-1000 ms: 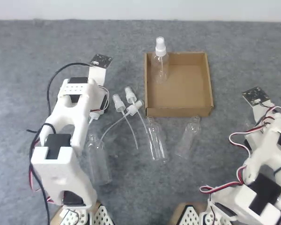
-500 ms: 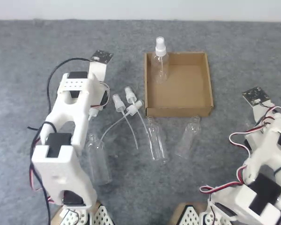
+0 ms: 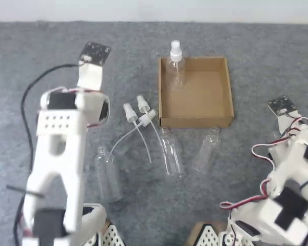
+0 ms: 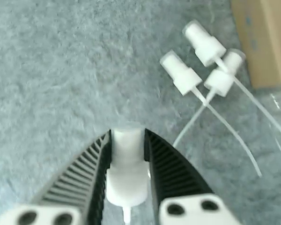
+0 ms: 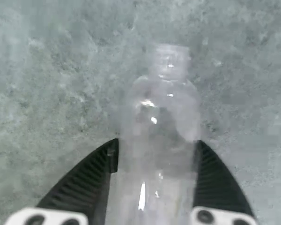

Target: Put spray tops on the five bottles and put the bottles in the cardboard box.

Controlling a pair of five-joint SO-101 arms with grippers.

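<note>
**Bringing spray top and bottle together**

The left hand [image 4: 127, 137] is closed narrowly on a white plastic spray top [image 4: 126, 164], gripping its round body. The cap end points away from the wrist and a thin dip tube runs back between the jaws. The right hand [image 5: 157, 144] is open around the upper body of a clear plastic bottle [image 5: 165, 108], resting on the grey felt-like bench [image 3: 41, 56] at the near right. Its open neck points away from the wrist.

The step in hand looks like fitting this top to this bottle. To do it well:

- Turn the left wrist so the tube's free end leads, because the tube has to enter the neck before the collar can seat.
- Hold the bottle still with its neck toward the left arm, and let the left arm alone do the approach.
- The tube is thin and probably springy, so line it up on the mouth before pushing. Once the collar meets the neck, press straight along the bottle's axis.
- Both pieces are smooth plastic and could slip under a skewed push.

One capped bottle [image 3: 175, 69] stands in the far left corner of the brown cardboard box [image 3: 195, 122]. Three loose white spray tops [image 3: 129, 109] and three uncapped clear bottles [image 3: 172, 154] lie on the bench near the box, so most of the task is left.
</note>
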